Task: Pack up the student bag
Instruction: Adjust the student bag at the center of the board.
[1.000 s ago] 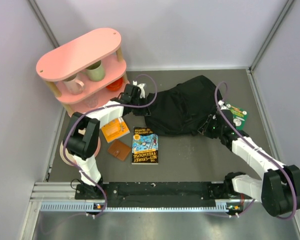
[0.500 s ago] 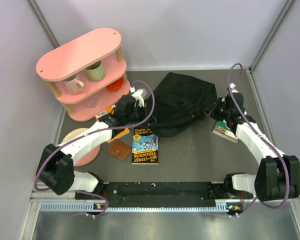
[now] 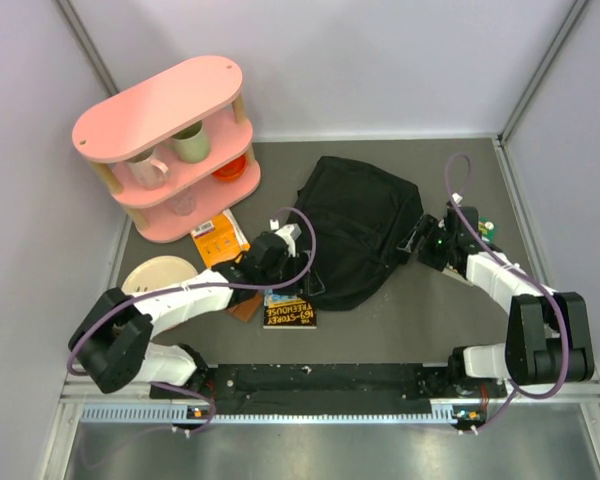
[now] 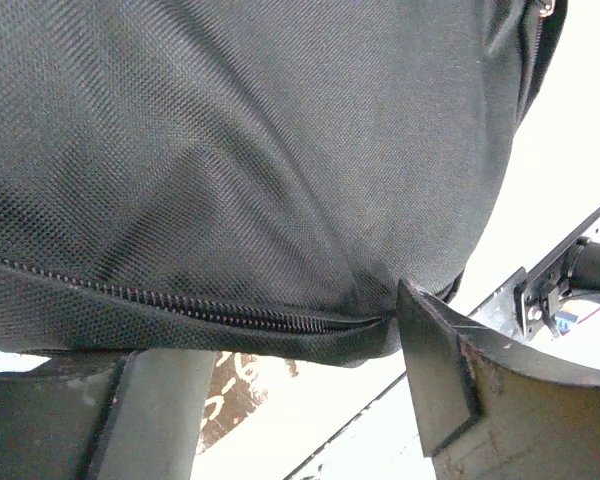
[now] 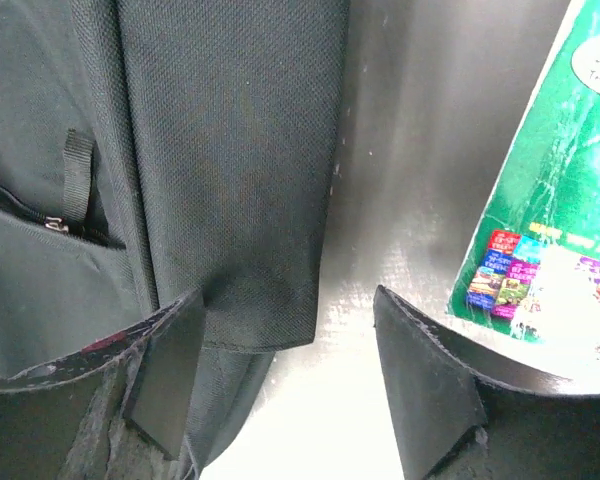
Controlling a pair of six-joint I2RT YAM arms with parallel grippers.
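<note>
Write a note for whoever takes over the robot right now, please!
Left gripper: open, at the black backpack's near-left edge, gripping nothing.
Right gripper: open, at the backpack's right side, gripping nothing.
The backpack lies mid-table. The blue book is at its near-left corner; the orange book and green book lie outside it.
Done: nothing visibly packed.
Left: probably open the backpack and load the books.

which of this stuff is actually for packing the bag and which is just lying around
For the job: black backpack; probably to go in it, the treehouse book, orange book and green book.

Just lying about, by the look of it: pink shelf, pink mug, green mug, plate.
</note>
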